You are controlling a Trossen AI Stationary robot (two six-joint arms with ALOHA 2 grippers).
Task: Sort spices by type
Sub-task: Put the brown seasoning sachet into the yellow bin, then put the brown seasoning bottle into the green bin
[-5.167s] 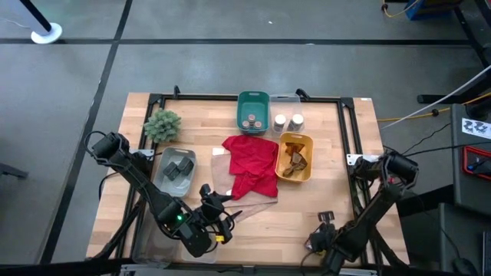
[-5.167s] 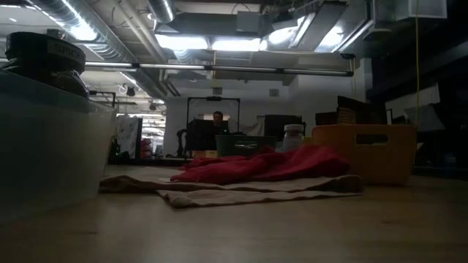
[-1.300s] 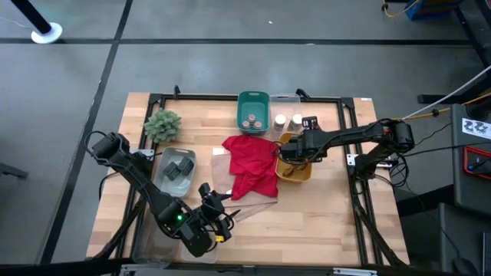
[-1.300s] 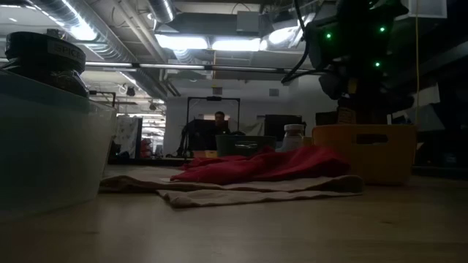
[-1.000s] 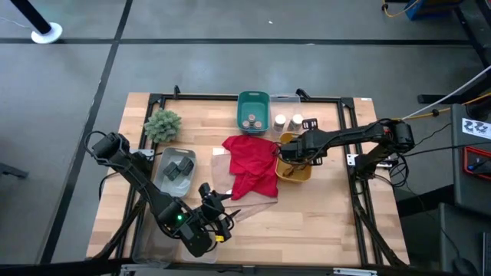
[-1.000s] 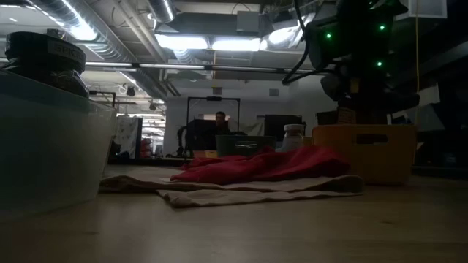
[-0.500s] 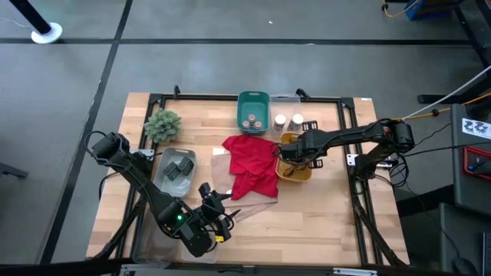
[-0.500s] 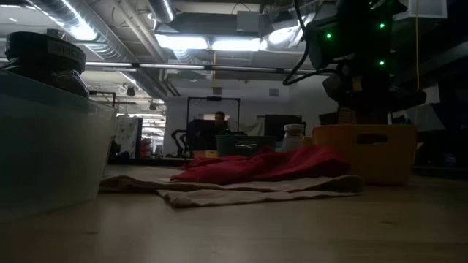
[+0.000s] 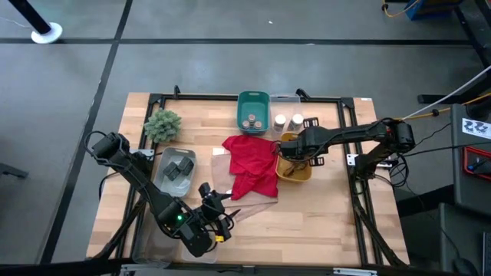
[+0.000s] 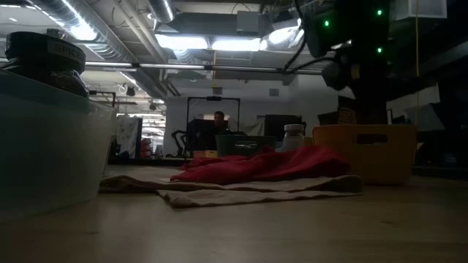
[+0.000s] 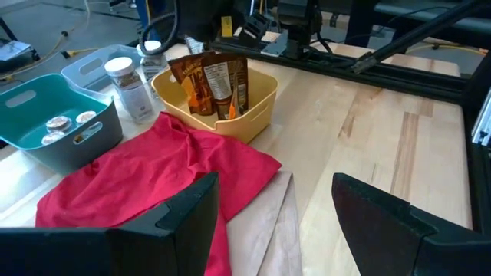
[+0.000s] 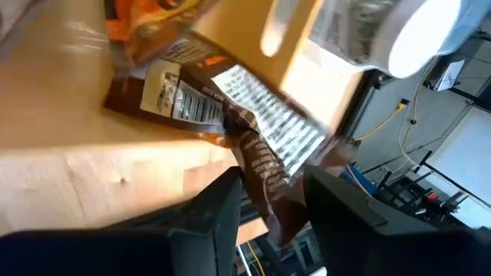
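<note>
Overhead coverage shows the right gripper (image 9: 289, 150) positioned over the yellow bin (image 9: 295, 158), which holds brown foil packets (image 9: 296, 161). Adjacent to this bin lie the red cloth (image 9: 252, 162), the teal bin (image 9: 253, 112) containing tan-lidded jars (image 9: 250, 121), and two white-lidded jars (image 9: 288, 121) in a clear bin. The grey tray (image 9: 175, 170) holds dark grey tins (image 9: 179, 169), with the green plant (image 9: 163, 124) near it. The left gripper (image 9: 219, 205) waits near the table's front edge. Table-level coverage shows the yellow bin (image 10: 363, 152) beneath the dark right arm, behind the red cloth (image 10: 266, 165). Left wrist coverage shows this gripper's fingers (image 11: 182, 218) spread wide and empty, with foil packets (image 11: 211, 83) standing upright in the yellow bin (image 11: 253, 107). Right wrist coverage shows its fingers (image 12: 207, 215) slightly parted on either side of one brown foil packet (image 12: 257, 157); whether they grip it cannot be determined.
</note>
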